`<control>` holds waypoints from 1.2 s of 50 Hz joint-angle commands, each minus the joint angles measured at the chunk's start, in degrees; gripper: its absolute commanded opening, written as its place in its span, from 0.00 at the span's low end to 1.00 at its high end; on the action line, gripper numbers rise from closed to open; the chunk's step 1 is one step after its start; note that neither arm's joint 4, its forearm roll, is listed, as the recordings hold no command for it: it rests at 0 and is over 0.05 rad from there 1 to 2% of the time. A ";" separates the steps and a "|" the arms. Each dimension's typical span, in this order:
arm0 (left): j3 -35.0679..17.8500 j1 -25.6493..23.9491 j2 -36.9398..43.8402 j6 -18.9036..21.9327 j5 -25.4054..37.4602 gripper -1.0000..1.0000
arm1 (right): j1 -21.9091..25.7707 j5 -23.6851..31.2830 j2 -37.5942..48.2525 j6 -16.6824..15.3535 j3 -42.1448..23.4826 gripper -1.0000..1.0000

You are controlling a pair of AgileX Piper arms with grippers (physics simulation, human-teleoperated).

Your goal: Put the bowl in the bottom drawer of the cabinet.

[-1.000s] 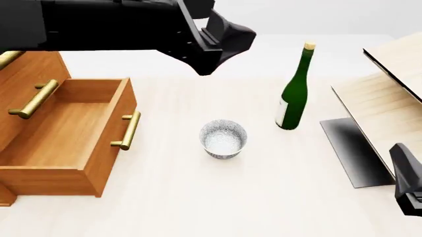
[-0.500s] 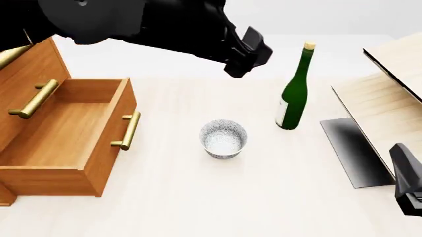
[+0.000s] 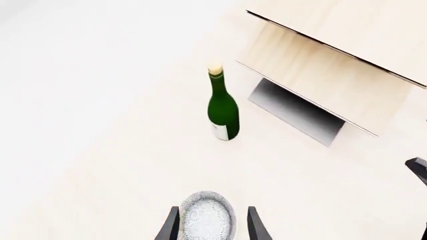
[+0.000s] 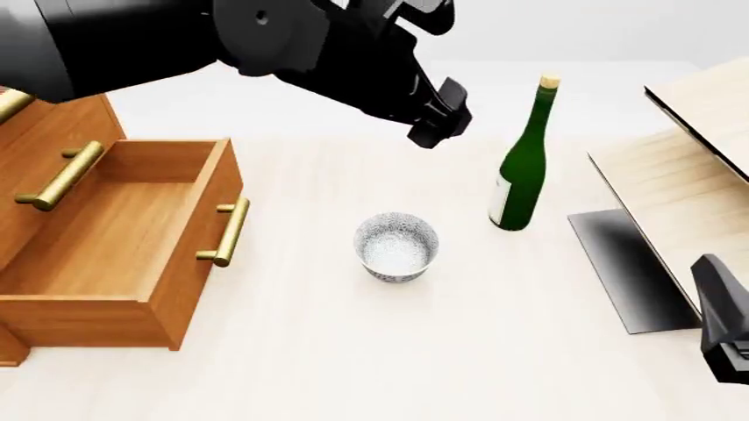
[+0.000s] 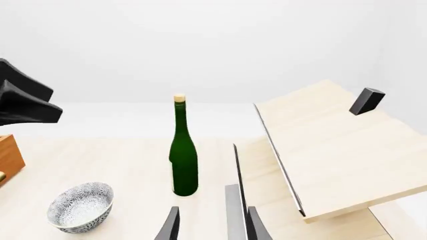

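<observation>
Bowl, small, round, white with blue-grey speckle, sits upright on the pale table, untouched, between the open orange-brown wooden bottom drawer and the green glass bottle. Drawer is pulled out of the tall wooden cabinet and looks empty; opening step judged done, pick and placement remain. Left gripper hovers above the bowl, fingers spread either side in its wrist view, holding nothing. Right gripper idle near the pale-wood furniture, fingers apart. Free table all round the bowl; the drawer's front wall with its brass handle must be cleared.
</observation>
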 commanded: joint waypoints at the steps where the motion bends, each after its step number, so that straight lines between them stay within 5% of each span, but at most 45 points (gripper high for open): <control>1: -2.16 0.16 4.05 -0.01 1.66 1.00 | 0.01 0.00 0.00 0.00 0.00 1.00; 16: -1.83 1.58 6.39 1.46 3.41 1.00 | 0.00 0.00 0.00 0.00 0.00 1.00; 33: -2.05 -2.69 13.20 -1.55 2.73 1.00 | 0.00 0.00 0.00 0.01 0.00 1.00; 60: -0.75 -2.09 16.65 -2.60 1.70 1.00 | 0.00 0.00 0.00 -0.01 0.00 1.00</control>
